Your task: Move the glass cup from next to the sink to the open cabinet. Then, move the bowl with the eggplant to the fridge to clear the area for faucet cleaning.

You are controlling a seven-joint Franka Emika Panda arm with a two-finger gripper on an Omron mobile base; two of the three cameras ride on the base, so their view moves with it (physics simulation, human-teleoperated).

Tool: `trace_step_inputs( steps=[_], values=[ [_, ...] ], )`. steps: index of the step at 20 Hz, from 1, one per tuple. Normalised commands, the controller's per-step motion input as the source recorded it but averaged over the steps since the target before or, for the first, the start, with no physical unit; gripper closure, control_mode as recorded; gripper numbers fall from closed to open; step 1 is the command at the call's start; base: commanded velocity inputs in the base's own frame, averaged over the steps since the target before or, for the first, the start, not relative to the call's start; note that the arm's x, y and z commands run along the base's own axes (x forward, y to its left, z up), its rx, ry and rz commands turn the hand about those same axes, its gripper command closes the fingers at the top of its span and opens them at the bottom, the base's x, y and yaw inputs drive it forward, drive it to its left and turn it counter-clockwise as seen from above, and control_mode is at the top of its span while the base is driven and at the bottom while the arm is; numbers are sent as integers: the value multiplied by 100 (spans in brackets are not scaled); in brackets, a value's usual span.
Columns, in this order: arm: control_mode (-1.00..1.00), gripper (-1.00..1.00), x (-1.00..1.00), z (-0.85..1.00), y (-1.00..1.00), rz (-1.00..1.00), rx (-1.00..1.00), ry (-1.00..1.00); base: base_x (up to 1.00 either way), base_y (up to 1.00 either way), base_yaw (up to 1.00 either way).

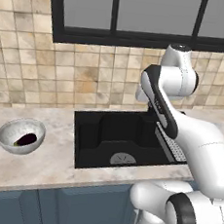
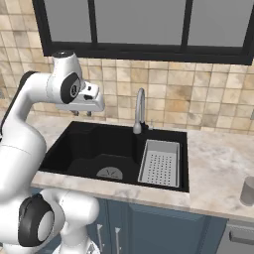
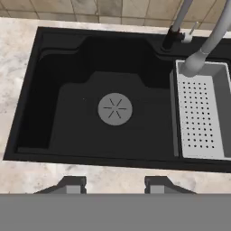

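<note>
The gripper hangs above the near edge of the black sink, its two fingers apart with nothing between them. On the counter left of the sink sits the bowl, the eggplant lying inside it. The glass cup stands on the counter well to the right of the sink. The faucet rises behind the sink, beside the grey tray.
</note>
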Motion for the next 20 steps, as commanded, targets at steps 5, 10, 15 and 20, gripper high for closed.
trace_step_inputs(
  steps=[5, 10, 15, 20],
  values=[
    [-100, -100, -1, -2, -1, 0, 0, 2, 0, 0, 0],
    [-100, -100, -73, -18, 7, 0, 1, 0, 0, 0, 0],
    [100, -100, 0, 0, 0, 0, 0, 0, -44, 84, 1],
    [100, -100, 0, 0, 0, 0, 0, 0, 10, 99, 2]
  ],
)
